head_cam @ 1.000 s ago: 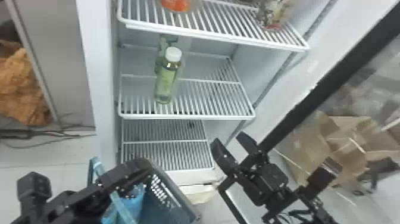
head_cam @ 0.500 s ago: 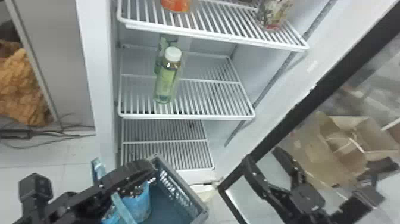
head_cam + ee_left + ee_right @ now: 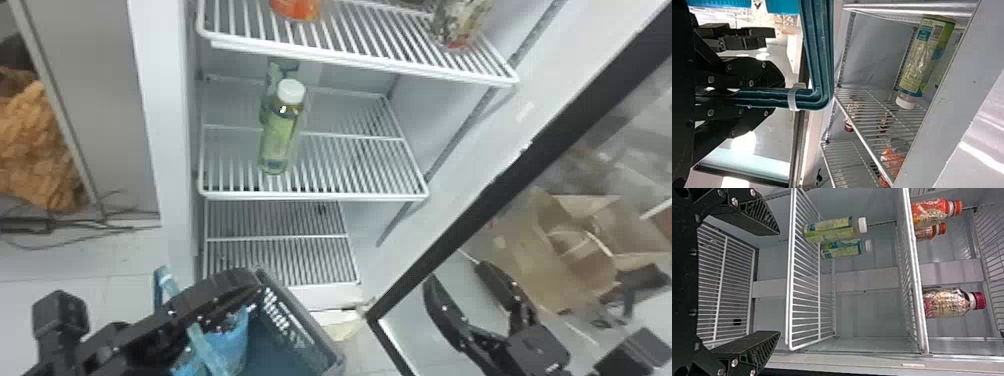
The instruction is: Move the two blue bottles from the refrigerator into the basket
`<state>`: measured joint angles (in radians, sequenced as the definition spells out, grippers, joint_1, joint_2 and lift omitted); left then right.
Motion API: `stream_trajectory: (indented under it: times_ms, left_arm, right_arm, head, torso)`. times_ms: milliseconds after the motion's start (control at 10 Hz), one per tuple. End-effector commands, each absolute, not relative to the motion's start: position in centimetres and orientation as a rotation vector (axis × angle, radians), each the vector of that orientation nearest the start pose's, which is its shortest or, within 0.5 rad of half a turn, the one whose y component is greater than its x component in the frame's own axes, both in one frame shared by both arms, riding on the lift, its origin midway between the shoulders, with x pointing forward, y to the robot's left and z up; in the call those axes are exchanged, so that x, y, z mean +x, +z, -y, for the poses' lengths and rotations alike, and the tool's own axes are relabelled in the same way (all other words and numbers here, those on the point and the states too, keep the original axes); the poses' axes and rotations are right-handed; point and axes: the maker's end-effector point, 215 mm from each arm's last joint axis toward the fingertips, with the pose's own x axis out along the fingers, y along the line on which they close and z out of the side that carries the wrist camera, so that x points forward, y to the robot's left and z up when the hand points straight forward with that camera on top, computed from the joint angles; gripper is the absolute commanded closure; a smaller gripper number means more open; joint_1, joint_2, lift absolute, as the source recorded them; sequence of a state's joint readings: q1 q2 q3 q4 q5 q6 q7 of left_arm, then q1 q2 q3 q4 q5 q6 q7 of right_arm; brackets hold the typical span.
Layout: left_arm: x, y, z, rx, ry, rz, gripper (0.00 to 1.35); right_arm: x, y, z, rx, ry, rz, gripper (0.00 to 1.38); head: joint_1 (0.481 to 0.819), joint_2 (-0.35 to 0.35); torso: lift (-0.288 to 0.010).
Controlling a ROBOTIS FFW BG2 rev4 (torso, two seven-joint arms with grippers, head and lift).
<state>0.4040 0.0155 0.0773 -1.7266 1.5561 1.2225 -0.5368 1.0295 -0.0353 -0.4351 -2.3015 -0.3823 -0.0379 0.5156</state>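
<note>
Two green-labelled bottles (image 3: pixel 282 137) are standing on a refrigerator shelf (image 3: pixel 350 165), one partly covering the other, below an orange bottle (image 3: pixel 296 9). The black-framed door (image 3: pixel 505 185) is hanging open, brown cardboard (image 3: pixel 525 255) showing beyond. The left gripper (image 3: pixel 256 289) is clamping the handle (image 3: pixel 819 58) of the basket (image 3: pixel 312 327) holding the blue bottles (image 3: pixel 231 342); the right gripper (image 3: pixel 456 274) is hovering empty, fingers spread wide.

The two bottles (image 3: pixel 832 229) wear yellow-green labels patched with teal, under white caps (image 3: pixel 862 225). The wire shelf (image 3: pixel 320 196) is white. Grey-blue colours the basket (image 3: pixel 300 325); its teal handle (image 3: pixel 819 51) bears a white band (image 3: pixel 793 98). The left hand (image 3: pixel 255 284) and right hand (image 3: pixel 456 274) are black.
</note>
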Motion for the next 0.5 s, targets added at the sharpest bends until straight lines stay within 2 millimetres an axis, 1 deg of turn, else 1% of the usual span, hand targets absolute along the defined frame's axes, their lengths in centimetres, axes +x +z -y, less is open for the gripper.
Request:
stream_trajectory:
  times_ms: [0, 100, 300, 400]
  left_arm:
    - [28.8, -32.5, -0.1, -1.781, -1.080, -0.701, 1.16]
    - [28.9, -32.4, -0.2, -1.779, -1.081, -0.698, 1.16]
    - [28.9, -32.7, -0.6, -1.772, -1.072, -0.701, 1.16]
    - [29.2, -32.5, -0.5, -1.770, -1.074, -0.693, 1.16]
  right_arm:
    - [27.3, -34.1, 32.3, 0.067, 0.210, -0.193, 0.17]
    - [27.5, -34.3, 32.3, 0.064, 0.214, -0.193, 0.17]
    - [28.1, -34.6, 31.5, 0.075, 0.234, -0.187, 0.17]
    - [28.4, -34.8, 31.4, 0.087, 0.236, -0.186, 0.17]
  head:
    - [0.695, -0.350]
    - [0.695, -0.350]
    - [0.695, -0.350]
    - [0.695, -0.350]
  torso:
    - [-0.216]
    - [-0.216]
    - [-0.216]
    - [-0.216]
